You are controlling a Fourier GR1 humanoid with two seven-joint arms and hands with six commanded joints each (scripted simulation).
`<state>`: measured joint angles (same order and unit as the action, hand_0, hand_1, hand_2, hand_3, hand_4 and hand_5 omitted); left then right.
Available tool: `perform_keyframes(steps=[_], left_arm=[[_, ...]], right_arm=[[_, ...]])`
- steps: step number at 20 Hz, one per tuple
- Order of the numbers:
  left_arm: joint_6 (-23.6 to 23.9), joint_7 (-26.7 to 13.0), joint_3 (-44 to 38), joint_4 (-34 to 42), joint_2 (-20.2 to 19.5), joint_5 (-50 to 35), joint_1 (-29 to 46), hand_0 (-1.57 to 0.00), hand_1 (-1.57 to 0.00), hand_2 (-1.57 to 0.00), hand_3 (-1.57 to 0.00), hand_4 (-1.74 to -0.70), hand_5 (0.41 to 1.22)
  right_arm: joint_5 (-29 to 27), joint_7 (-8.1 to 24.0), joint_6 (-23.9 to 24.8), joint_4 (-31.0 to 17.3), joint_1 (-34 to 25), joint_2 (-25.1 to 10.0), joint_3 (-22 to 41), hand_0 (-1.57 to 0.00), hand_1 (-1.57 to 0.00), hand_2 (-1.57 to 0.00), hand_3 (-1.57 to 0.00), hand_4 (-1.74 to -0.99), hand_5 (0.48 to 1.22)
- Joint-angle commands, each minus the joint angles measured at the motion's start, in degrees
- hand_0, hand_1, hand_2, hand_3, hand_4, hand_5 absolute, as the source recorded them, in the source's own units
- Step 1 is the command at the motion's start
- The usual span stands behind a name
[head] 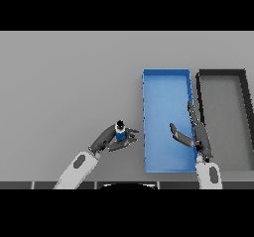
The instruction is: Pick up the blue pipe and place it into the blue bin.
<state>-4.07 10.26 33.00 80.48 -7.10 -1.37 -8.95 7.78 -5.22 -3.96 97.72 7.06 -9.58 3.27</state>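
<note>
In the lower middle of the frame the left hand [113, 138] has its fingers and thumb curled round the blue pipe [120, 132], which stands upright with a dark cap on top, over the grey table [69, 82]; just right of it lies the blue bin [166, 89]; over the bin's right side the right hand [194, 132] shows straight, spread fingers, thumb apart; at the frame's right edge sits 1 dark bin [222, 73].
</note>
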Motion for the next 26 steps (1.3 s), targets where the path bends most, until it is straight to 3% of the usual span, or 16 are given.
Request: perform_keyframes(steps=[1, 9, 15, 18, 23, 24, 26], left_arm=[[0.2, 0.5, -0.1, 0.7, 0.0, 0.3, 0.1, -1.47, -1.48, -1.5, -1.49, -1.48, 1.188], [-2.6, -2.3, -1.1, 8.1, 2.0, -0.5, -3.5, -1.55, -1.56, -1.56, -1.56, -1.47, 1.215], [-4.4, -7.6, -1.1, 11.0, 3.1, 0.3, -4.9, -1.57, -1.57, -1.57, -1.57, -1.47, 1.22], [-5.1, -7.3, -1.5, 10.4, 3.6, 1.2, -4.2, -1.57, -1.57, -1.57, -1.57, -1.47, 1.22], [-5.9, -7.3, -2.3, 10.5, 4.6, 2.4, -4.3, -1.57, -1.57, -1.57, -1.57, -1.47, 1.22], [-6.2, -7.3, -2.3, 10.1, 5.1, 2.5, -4.2, -1.57, -1.57, -1.57, -1.57, -1.47, 1.22], [-6.9, -7.0, -2.5, 9.8, 5.3, 3.2, -4.4, -1.57, -1.57, -1.57, -1.57, -1.47, 1.221]], right_arm=[[-0.8, -0.6, -0.3, 0.5, 0.3, -0.4, -0.6, 0.0, 0.0, 0.0, 0.0, -1.219, 0.628], [0.9, -0.9, 0.2, -0.2, 0.0, -1.0, -0.4, 0.0, 0.0, 0.0, 0.0, -1.184, 0.643], [1.3, -1.7, 0.6, -0.8, -0.1, -1.4, -0.8, 0.0, 0.0, 0.0, 0.0, -1.151, 0.643], [3.6, -2.8, 3.5, 3.1, 4.3, 0.2, 0.0, 0.0, 0.0, 0.0, 0.0, -1.139, 0.643], [8.9, -0.7, 8.9, 12.1, 12.9, 3.6, 2.0, 0.0, 0.0, 0.0, 0.0, -1.184, 0.642], [8.5, -0.5, 8.8, 13.3, 13.3, 3.4, 1.8, 0.0, 0.0, -0.02, 0.0, -1.187, 0.642], [0.0, -2.4, 3.5, 16.1, 13.0, 3.5, 1.8, 0.0, -0.01, -0.07, 0.0, -1.198, 0.641]])
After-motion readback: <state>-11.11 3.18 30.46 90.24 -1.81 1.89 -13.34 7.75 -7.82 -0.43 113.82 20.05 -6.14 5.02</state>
